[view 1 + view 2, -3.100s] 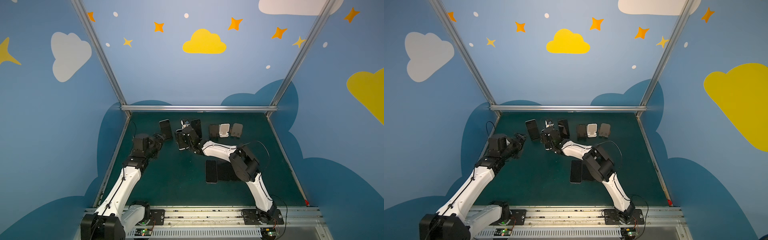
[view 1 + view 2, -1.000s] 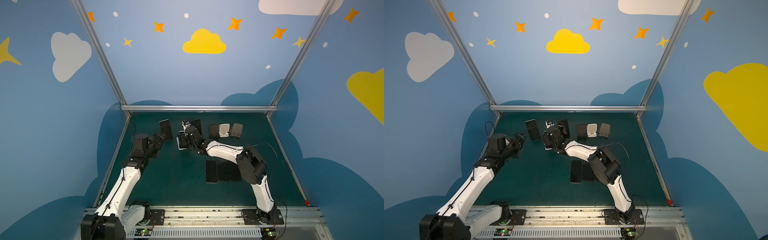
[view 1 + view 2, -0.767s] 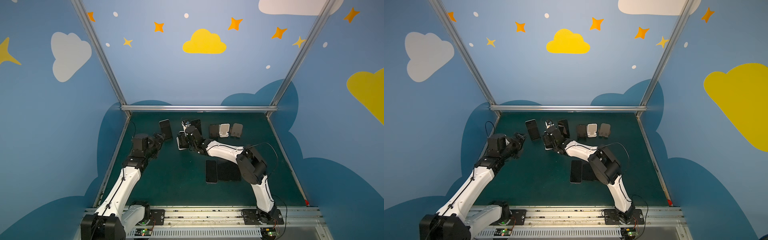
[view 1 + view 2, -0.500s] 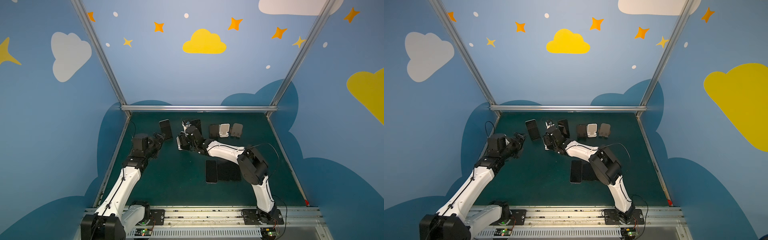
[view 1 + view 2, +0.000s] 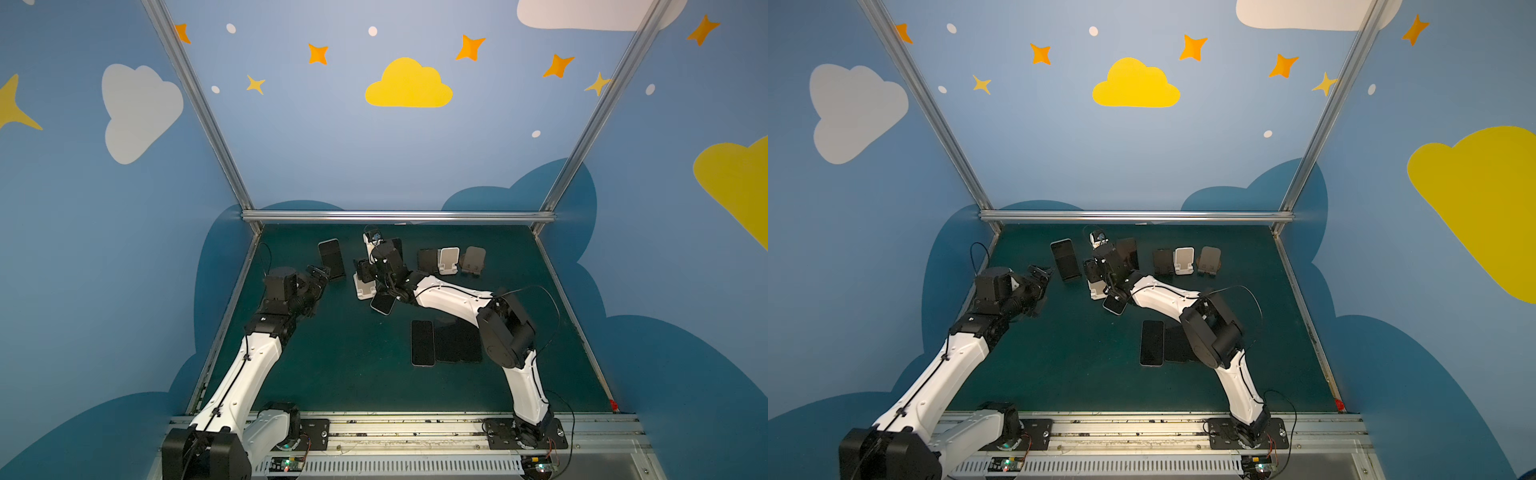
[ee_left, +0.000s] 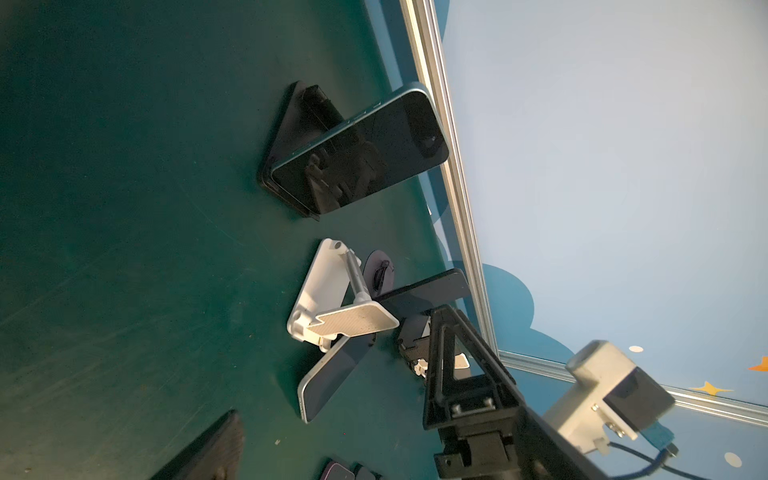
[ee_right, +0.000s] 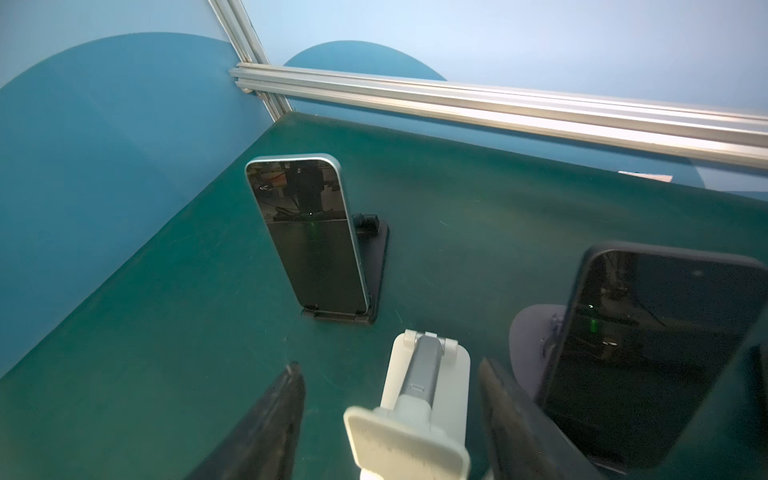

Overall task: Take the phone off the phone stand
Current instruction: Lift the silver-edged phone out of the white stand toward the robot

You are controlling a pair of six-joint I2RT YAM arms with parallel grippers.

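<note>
Counted two arms, two grippers. Counted six stands on green table (image 5: pixel 332 374):
- black stand (image 7: pixel 376 270), carrying teal-edged phone (image 7: pixel 307 237)
- white stand (image 6: pixel 316 286), bare
- grey round-foot stand (image 7: pixel 530 332), carrying dark-cased phone (image 7: pixel 648 353)
- a row of three further right in both top views: dark stand (image 5: pixel 428 261), second white stand (image 5: pixel 449 261), tan stand (image 5: pixel 474 261)

Found task phone (image 5: pixel 383 304) off the white stand, tilted, lying beside the stand, on its right.

Logged one silver-rimmed phone (image 5: pixel 422 343) lying flat nearer the arm bases, with darker phones (image 5: pixel 457 345) just beside it. Number of those unclear, partly hidden by the right arm.

Noted right gripper (image 7: pixel 388 363) with jaws partly apart, straddling the white stand's back plate, gripping nothing. Noted left gripper (image 5: pixel 319 273) with jaws spread wide, empty, near the black stand.
</note>
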